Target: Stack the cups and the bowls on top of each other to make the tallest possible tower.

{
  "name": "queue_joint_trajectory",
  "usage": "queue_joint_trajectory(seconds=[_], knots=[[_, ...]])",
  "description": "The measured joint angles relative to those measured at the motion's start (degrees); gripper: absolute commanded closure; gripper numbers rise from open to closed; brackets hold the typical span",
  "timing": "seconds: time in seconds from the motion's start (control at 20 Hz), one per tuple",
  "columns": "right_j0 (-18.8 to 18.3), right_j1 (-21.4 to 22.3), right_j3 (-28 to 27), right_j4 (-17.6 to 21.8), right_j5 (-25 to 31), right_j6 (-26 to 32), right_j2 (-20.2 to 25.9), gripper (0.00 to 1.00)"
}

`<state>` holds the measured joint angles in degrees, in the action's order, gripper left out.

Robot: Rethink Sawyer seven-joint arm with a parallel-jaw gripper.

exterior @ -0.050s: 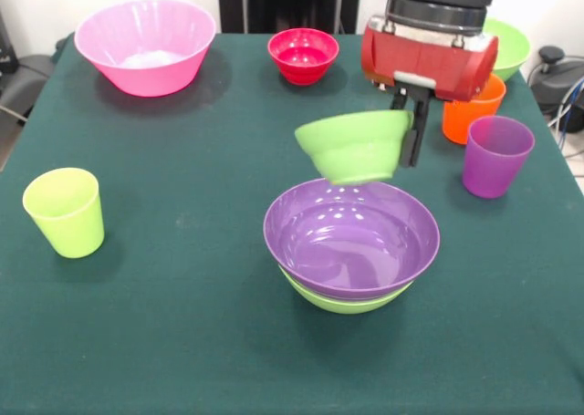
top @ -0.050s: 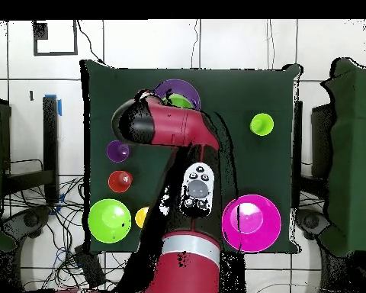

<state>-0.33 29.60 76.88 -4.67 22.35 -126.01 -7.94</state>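
Bowls first: the big pink bowl point(exterior @ -0.050s: 146, 46) waits far left on the surface point(exterior @ -0.050s: 182, 342), unstacked. Centre-near, the purple bowl point(exterior @ -0.050s: 351, 237) sits nested on a lime green bowl point(exterior @ -0.050s: 347, 299) — two levels done. Pincer point(exterior @ -0.050s: 408, 123) clenched on a smaller green bowl point(exterior @ -0.050s: 354, 146), tilted just above the purple. Red bowl point(exterior @ -0.050s: 303, 55) and cups still loose.

Bright, even light falls from above. Small white glints speckle the purple bowl point(exterior @ -0.050s: 351, 235) just below the gripper point(exterior @ -0.050s: 412, 123). Soft shadows lie under the bowls on the green table point(exterior @ -0.050s: 182, 324). The held lime bowl point(exterior @ -0.050s: 356, 144) looks slightly blurred.
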Motion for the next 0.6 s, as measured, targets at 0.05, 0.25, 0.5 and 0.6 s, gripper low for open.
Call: queue_joint_trajectory(seconds=[0.05,0.25,0.5,0.6], knots=[[-0.19,-0.69,-0.96,0.03,0.01,0.0,0.3,1.0],[-0.9,-2.13,-2.89,0.28,-0.01,0.0,1.16,1.0],[-2.1,-4.08,-5.29,0.42,0.01,0.0,2.2,1.0],[-2.55,-4.67,-6.02,0.42,0.01,0.0,2.46,1.0]])
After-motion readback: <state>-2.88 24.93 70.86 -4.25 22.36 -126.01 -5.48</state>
